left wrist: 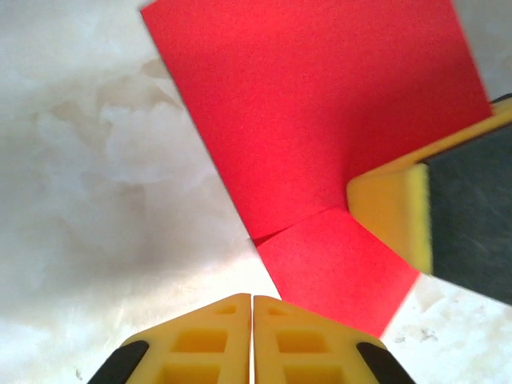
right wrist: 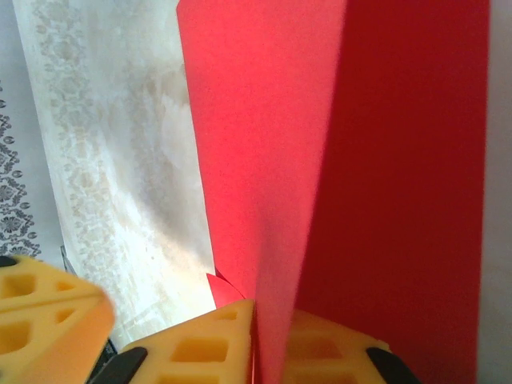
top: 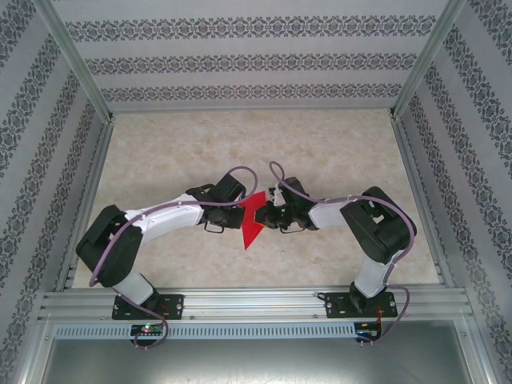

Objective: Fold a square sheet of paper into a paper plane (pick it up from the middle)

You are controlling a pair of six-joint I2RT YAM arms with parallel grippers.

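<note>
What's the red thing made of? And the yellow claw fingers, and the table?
The red sheet looks like thin matte paper: it bends, holds a sharp crease and doesn't shine. The left claw has yellow fingers that look like moulded plastic, smooth with hollow pockets; possibly rubbery. The table looks like pale marble, though it may be a printed pattern.

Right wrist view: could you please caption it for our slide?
Right gripper shut on the creased red paper, marbled table beyond.
</note>
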